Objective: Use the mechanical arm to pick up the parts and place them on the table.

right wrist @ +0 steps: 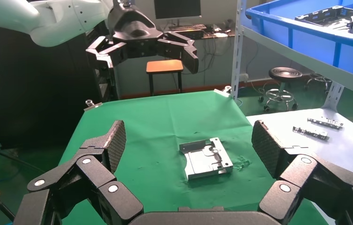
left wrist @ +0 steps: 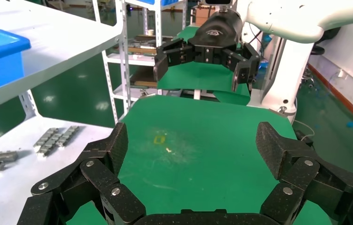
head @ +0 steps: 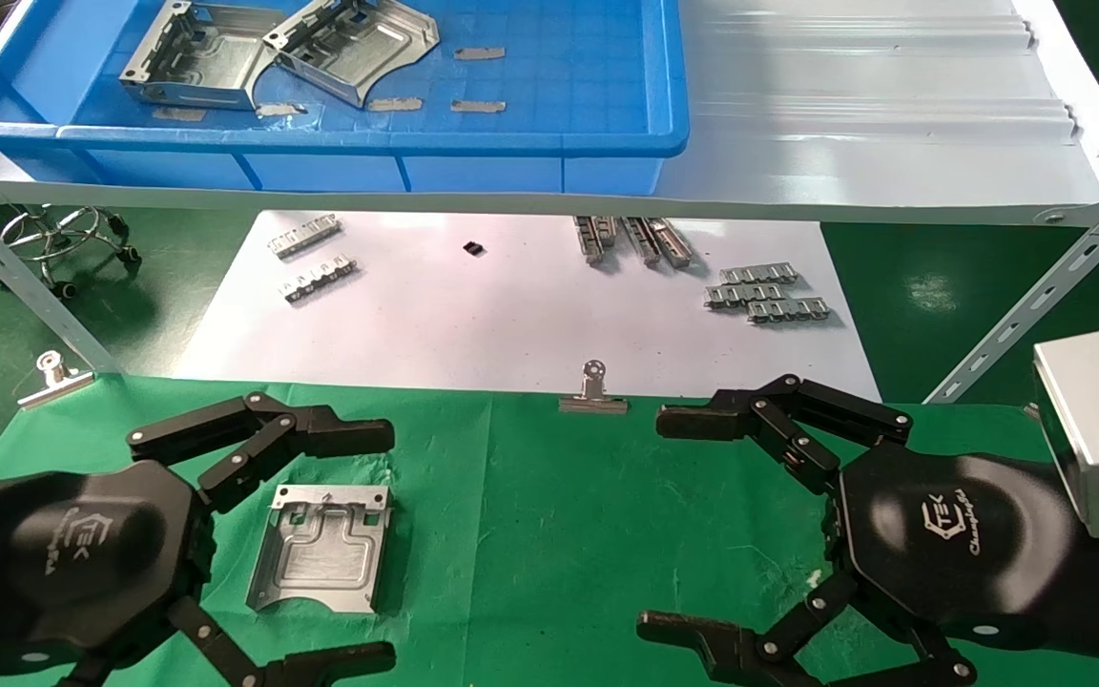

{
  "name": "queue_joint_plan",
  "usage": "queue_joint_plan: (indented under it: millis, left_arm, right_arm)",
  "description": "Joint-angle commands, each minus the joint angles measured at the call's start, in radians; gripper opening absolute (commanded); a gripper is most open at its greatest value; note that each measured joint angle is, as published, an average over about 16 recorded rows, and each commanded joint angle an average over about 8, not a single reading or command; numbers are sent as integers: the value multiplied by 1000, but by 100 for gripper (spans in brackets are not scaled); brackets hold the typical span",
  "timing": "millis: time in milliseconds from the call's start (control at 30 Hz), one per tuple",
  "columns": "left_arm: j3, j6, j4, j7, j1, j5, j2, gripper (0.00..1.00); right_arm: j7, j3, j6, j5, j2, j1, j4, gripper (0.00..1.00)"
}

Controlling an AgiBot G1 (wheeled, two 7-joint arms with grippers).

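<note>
We counted three parts in all. One part (head: 322, 547) lay flat on the table (head: 559, 534), its silver stamped surface showing an embossed rounded outline, a concave curved edge toward the robot and a bent tabbed flange on the far side. The other two parts (head: 273, 52) sat in the blue plastic bin (head: 549, 114) on the grey-white metal shelf (head: 874, 114), one overlapping the other, both tilted with their flanges raised. A few small flat strips lay on the bin floor beside them.

The table wore a wrinkled bright green cloth, held by two silver binder clips (head: 593, 393) that we could see along its far edge. Beyond it a white sheet (head: 511, 315) carried several groups of small silver toothed strips (head: 767, 294) and one tiny black piece.

We saw two glossy black grippers, each with jointed fingers and a white logo. The left gripper (head: 340, 549) hovered over the table with its fingers spread wide on either side of the lying part, holding nothing. The right gripper (head: 678, 525) hung over the bare green cloth well to the right of that part, its fingers likewise spread wide apart and empty. In the right wrist view the part (right wrist: 206, 158) lay between and beyond the textured black fingertips (right wrist: 113, 140).
</note>
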Motion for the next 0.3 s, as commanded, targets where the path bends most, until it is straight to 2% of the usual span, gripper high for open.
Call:
queue_joint_plan:
  millis: [33, 300]
  left_arm:
    - [-16, -2, -24, -17, 13, -5, -6, 100]
    - [-7, -2, -10, -7, 6, -4, -3, 100]
  right_arm:
    - [0, 0, 0, 0, 0, 0, 0, 100]
    - [0, 0, 0, 0, 0, 0, 0, 100]
